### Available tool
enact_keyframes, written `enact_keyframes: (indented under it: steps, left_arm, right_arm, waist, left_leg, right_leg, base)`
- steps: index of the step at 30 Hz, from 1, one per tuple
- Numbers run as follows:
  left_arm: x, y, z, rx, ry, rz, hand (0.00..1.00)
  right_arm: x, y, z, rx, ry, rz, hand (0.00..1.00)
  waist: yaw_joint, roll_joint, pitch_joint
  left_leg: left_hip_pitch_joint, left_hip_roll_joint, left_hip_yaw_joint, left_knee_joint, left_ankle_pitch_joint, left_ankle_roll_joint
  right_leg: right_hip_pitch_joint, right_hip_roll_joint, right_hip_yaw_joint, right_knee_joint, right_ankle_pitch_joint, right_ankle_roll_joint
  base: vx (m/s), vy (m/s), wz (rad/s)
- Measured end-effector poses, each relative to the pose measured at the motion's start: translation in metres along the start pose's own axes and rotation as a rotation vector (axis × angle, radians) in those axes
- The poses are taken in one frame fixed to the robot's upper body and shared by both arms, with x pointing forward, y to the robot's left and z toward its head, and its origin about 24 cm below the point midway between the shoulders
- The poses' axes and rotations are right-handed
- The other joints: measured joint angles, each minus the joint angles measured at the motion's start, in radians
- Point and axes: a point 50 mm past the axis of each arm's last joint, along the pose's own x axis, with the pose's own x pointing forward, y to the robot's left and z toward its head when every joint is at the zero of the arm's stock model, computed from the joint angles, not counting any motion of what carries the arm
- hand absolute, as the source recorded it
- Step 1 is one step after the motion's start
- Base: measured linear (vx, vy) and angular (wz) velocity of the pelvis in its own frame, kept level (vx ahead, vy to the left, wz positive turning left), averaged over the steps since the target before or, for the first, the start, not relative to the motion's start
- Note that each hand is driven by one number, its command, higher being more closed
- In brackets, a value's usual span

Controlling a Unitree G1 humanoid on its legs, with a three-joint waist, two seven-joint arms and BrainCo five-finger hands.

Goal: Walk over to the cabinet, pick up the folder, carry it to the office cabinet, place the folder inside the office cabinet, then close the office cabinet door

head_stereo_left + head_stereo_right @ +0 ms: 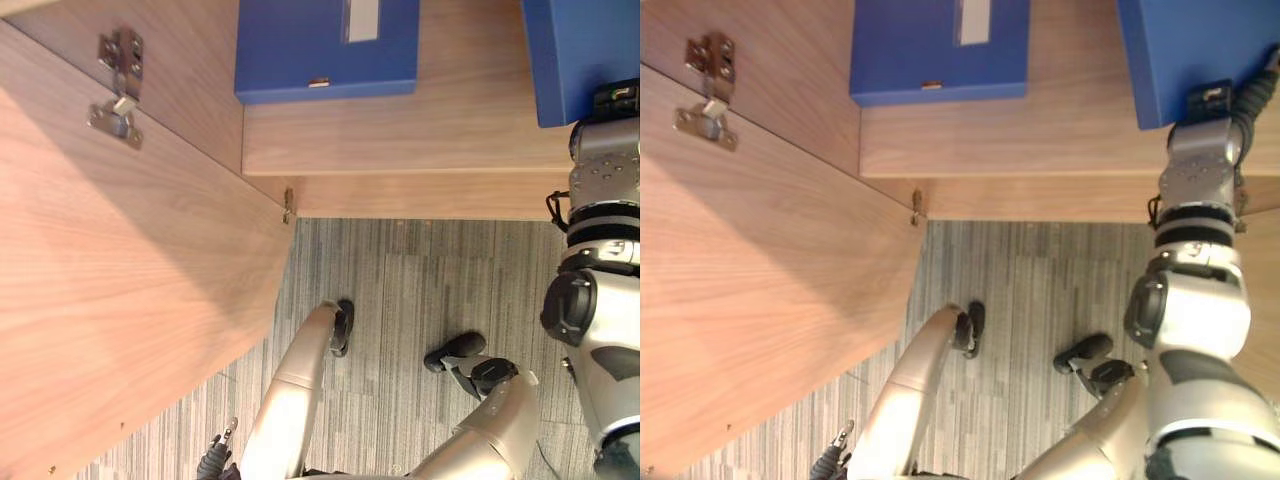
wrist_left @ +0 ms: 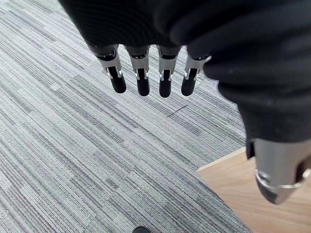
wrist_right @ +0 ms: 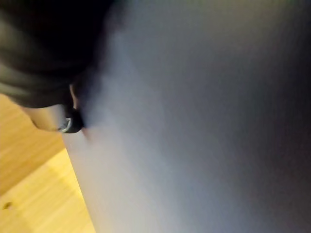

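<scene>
Folder [image 1: 1180,50] sits inside the office cabinet [image 1: 1040,130], against my right hand [image 3: 48,116], grip hidden, can't tell. Stiff, smooth, probably light: take the spine edge. Left hand [image 2: 146,73] hangs straight-fingered.

On the shelf [image 1: 400,140] of the cabinet, the middle folder [image 1: 325,50] lies at 12 o'clock and the right folder [image 1: 1180,50] at 1 o'clock, well apart, with the right hand [image 3: 51,119] against the latter. The open door [image 1: 120,300] spreads from 8 to 10 o'clock, its hinge [image 1: 118,90] at 11. The floor [image 1: 400,300] lies before the shelf at 6 o'clock, with the left hand [image 2: 142,82] above it.
</scene>
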Motion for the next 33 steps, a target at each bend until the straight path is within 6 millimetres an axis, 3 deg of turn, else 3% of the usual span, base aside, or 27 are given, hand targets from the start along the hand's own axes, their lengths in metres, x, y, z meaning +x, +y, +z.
enact_keyframes:
  steps: [1,2,5,12,19,22,24,25,27,31,33]
  left_arm:
    - [0.000,-0.001,0.001,-0.003,-0.004,-0.001,0.00]
    - [0.000,-0.002,0.003,0.000,-0.008,-0.004,0.00]
    - [0.002,-0.003,0.006,-0.008,-0.013,0.009,0.00]
    - [0.008,-0.014,0.024,-0.128,-0.053,0.006,0.00]
    - [0.009,-0.021,0.029,-0.188,-0.069,-0.006,0.00]
    - [0.010,-0.024,0.032,-0.197,-0.082,-0.021,0.00]
    - [0.010,-0.025,0.033,-0.203,-0.089,-0.033,0.00]
    - [0.010,-0.026,0.034,-0.203,-0.094,-0.048,0.00]
    - [0.011,-0.027,0.036,-0.202,-0.101,-0.064,0.00]
    - [0.011,-0.028,0.038,-0.190,-0.108,-0.093,0.00]
    - [0.011,-0.028,0.042,-0.183,-0.119,-0.107,0.00]
  right_arm:
    - [0.000,0.002,-0.002,-0.001,0.013,0.001,1.00]
    - [-0.001,0.004,-0.005,-0.002,0.025,0.005,0.00]
    - [-0.004,0.021,-0.005,0.065,0.029,0.036,0.00]
    - [-0.021,0.064,0.023,0.256,-0.079,0.215,0.00]
    - [-0.023,0.068,0.030,0.244,-0.122,0.260,0.00]
    - [-0.024,0.074,0.023,0.023,-0.140,0.325,0.00]
    - [-0.023,0.074,0.014,-0.276,-0.143,0.387,0.00]
    - [-0.019,0.068,0.007,-0.499,-0.129,0.412,0.00]
    - [-0.014,0.057,-0.003,-0.757,-0.092,0.427,0.00]
    - [-0.010,0.055,-0.005,-1.188,-0.100,0.479,0.00]
    - [-0.007,0.046,-0.012,-1.308,-0.074,0.477,0.00]
  waist:
    - [0.000,0.000,0.007]
    - [0.001,0.000,0.016]
    - [-0.001,0.000,0.019]
    - [0.000,-0.001,0.051]
    - [-0.005,-0.006,0.053]
    - [-0.009,-0.010,0.056]
    - [-0.014,-0.015,0.059]
    - [-0.015,-0.016,0.060]
    - [-0.015,-0.023,0.064]
    - [-0.013,-0.026,0.066]
    - [-0.014,-0.036,0.070]
  left_leg:
    - [-0.002,0.000,-0.003,0.000,0.002,-0.003]
    - [-0.007,0.000,-0.008,0.000,0.005,-0.008]
    - [-0.038,0.002,-0.018,-0.001,0.018,-0.020]
    - [-0.055,0.007,-0.039,-0.038,0.057,-0.033]
    - [-0.042,0.016,-0.050,-0.093,0.089,-0.051]
    - [-0.025,0.024,-0.052,-0.114,0.097,-0.058]
    - [-0.016,0.033,-0.054,-0.135,0.107,-0.062]
    - [-0.016,0.041,-0.061,-0.146,0.112,-0.065]
    - [-0.013,0.044,-0.062,-0.160,0.121,-0.068]
    - [0.008,0.068,-0.067,-0.184,0.129,-0.074]
    - [0.037,0.075,-0.066,-0.206,0.133,-0.077]
  right_leg:
    - [-0.003,-0.001,0.000,0.006,-0.004,-0.002]
    - [-0.008,-0.002,0.000,0.012,-0.010,-0.005]
    - [-0.035,0.001,-0.003,0.025,-0.021,-0.017]
    - [-0.036,0.019,-0.031,0.007,-0.019,-0.027]
    - [-0.024,0.044,-0.055,-0.032,-0.011,-0.040]
    - [-0.012,0.056,-0.060,-0.046,-0.011,-0.041]
    - [-0.001,0.073,-0.069,-0.067,-0.006,-0.047]
    - [0.007,0.084,-0.082,-0.080,-0.004,-0.050]
    - [0.007,0.089,-0.087,-0.085,-0.003,-0.052]
    - [0.040,0.121,-0.116,-0.123,0.011,-0.078]
    - [0.070,0.132,-0.124,-0.140,0.012,-0.080]
  base:
    - [0.01,-0.060,0.11]
    - [0.00,-0.083,0.11]
    - [-0.02,-0.084,0.07]
    - [0.00,-0.054,0.06]
    - [0.03,-0.071,0.00]
    - [0.03,-0.090,-0.06]
    - [0.04,-0.097,-0.10]
    - [0.04,-0.085,-0.05]
    - [0.04,-0.089,0.00]
    - [0.06,-0.085,-0.09]
    - [0.07,-0.076,-0.09]
